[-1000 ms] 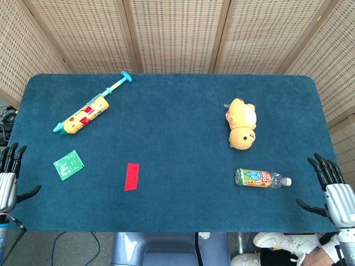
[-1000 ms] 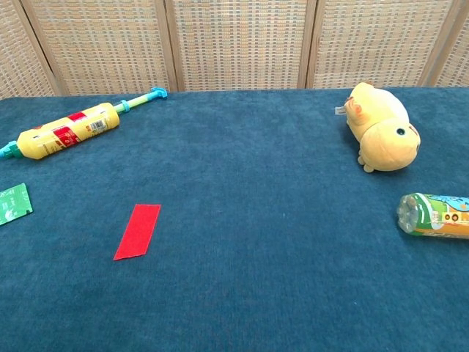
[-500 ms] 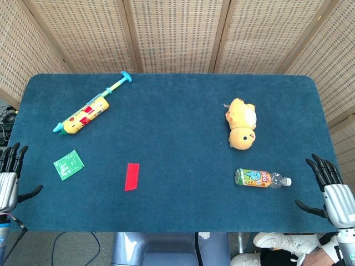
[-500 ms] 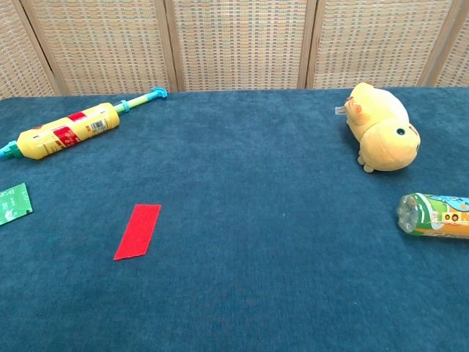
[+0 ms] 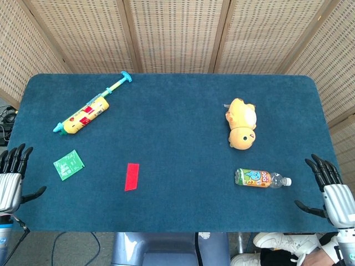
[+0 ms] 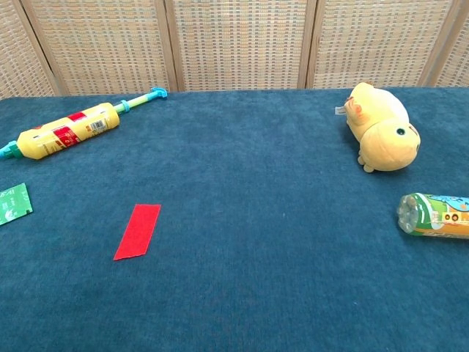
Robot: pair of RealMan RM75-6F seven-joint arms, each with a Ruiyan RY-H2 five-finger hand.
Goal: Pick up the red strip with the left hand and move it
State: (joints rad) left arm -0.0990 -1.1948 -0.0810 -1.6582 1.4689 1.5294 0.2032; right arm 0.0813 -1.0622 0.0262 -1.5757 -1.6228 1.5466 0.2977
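**While the left hand moves and the right waits at the near corners, the red strip lies untouched on the cloth**

Though the task names it, the red strip (image 5: 132, 176) lies flat on the blue table (image 5: 177, 111), left of centre and toward the near edge, its long side running near to far with a slight lean. Nothing touches it. The chest view shows it the same way, flat and alone on the cloth.

At the near left corner, the left hand (image 5: 11, 176) hovers over the table's edge, well apart from the strip. Its fingers (image 5: 15, 155) point away from the robot and are spread, the thumb stuck out to the right, and it holds nothing. At the near right corner the right hand (image 5: 331, 188) mirrors it, fingers fanned, thumb out to the left, also holding nothing. Neither hand appears in the chest view.

Between the left hand and the strip lies a small green packet (image 5: 69, 164), flat and turned at an angle. Further back on the left rests a yellow syringe-shaped toy (image 5: 89, 112) with a teal plunger, laid diagonally. On the right side a yellow plush animal (image 5: 242, 129) lies on the cloth; it seems to be a duck or chick, though the shape is hard to read from above. Nearer than the plush, a small drink bottle (image 5: 262, 178) lies on its side, cap toward the right. Woven screen panels (image 5: 177, 33) stand behind the table's far edge
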